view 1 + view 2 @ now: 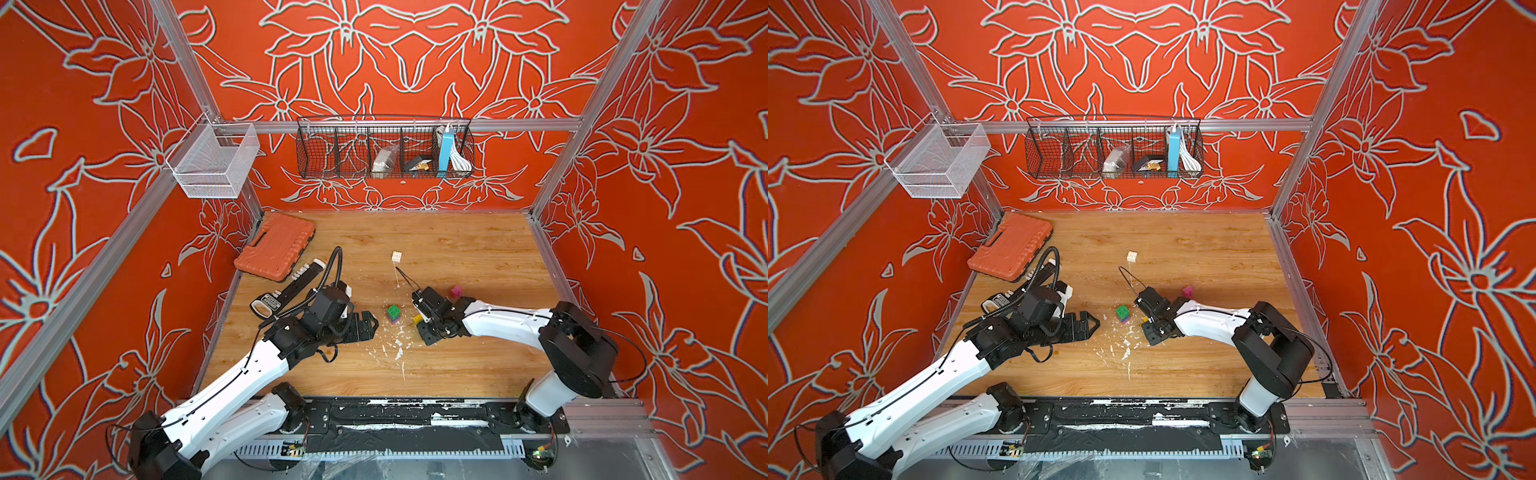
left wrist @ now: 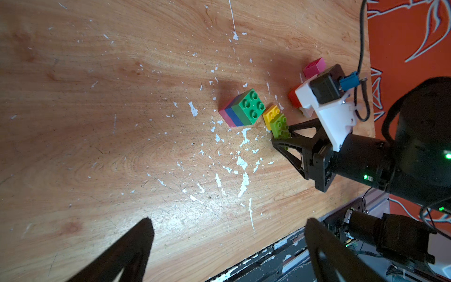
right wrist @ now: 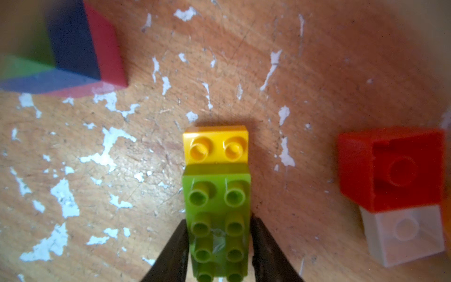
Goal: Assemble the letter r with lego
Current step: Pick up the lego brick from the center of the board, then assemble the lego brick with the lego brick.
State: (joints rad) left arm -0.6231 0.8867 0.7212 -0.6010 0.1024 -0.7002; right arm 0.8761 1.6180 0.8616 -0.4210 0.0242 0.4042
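Observation:
My right gripper (image 3: 219,221) is closing on a lime lego brick (image 3: 217,219), its fingers along both long sides. That brick sits partly on a yellow brick (image 3: 216,145), and the pair rests on the table. A green, blue and pink stack (image 2: 244,108) stands just to their left. A red brick (image 3: 393,168) sits next to a white one (image 3: 405,234) beside my right gripper (image 1: 420,322). A pink brick (image 1: 456,292) lies behind that arm. A cream brick (image 1: 396,256) lies further back. My left gripper (image 2: 228,221) stands open and empty, left of the stack (image 1: 393,313).
An orange ribbed case (image 1: 274,247) lies at the back left, with a black and white tool (image 1: 286,286) next to it, behind my left arm. White flecks (image 1: 397,345) dot the wood in front of the bricks. A black rail (image 1: 395,411) runs along the front edge.

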